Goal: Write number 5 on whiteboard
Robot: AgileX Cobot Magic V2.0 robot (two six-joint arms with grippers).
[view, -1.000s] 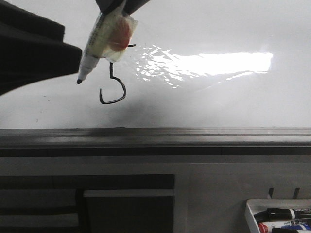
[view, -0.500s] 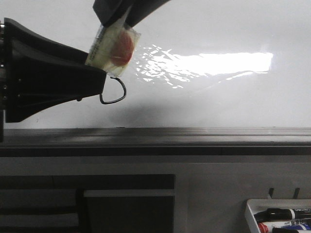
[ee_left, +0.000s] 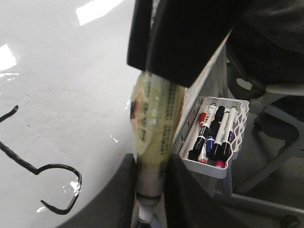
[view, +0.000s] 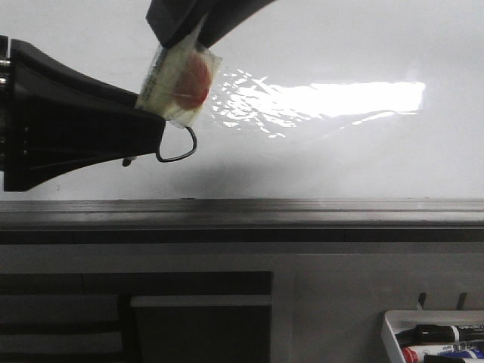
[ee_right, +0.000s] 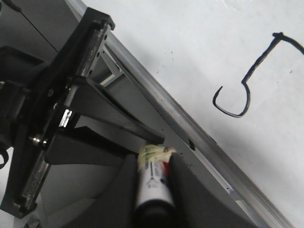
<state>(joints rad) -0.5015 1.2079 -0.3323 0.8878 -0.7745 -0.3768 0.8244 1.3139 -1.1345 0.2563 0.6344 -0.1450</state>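
Observation:
The whiteboard (view: 340, 151) carries the number 5 (view: 181, 147); only its hooked belly shows past the marker in the front view. The whole hook and stem show in the left wrist view (ee_left: 77, 183) and the right wrist view (ee_right: 259, 59). A tape-wrapped marker (view: 178, 79) hangs tilted, tip down to the left, just above the board. My right gripper (view: 181, 30) comes from above and is shut on its upper end (ee_right: 153, 175). My left gripper (view: 155, 128) reaches in from the left, its fingers pressed on both sides of the barrel near the tip (ee_left: 154, 123).
A grey metal edge strip (view: 302, 206) runs along the board's near side. A small white tray (view: 389, 333) with several markers hangs below at the right, its rim (ee_left: 209, 168) also in the left wrist view. A chair (ee_left: 280, 90) stands beyond it.
My left gripper has come in from the left and closed around the marker's lower end, the tip still peeking out below. The marker has come down slightly. The right gripper keeps its hold.

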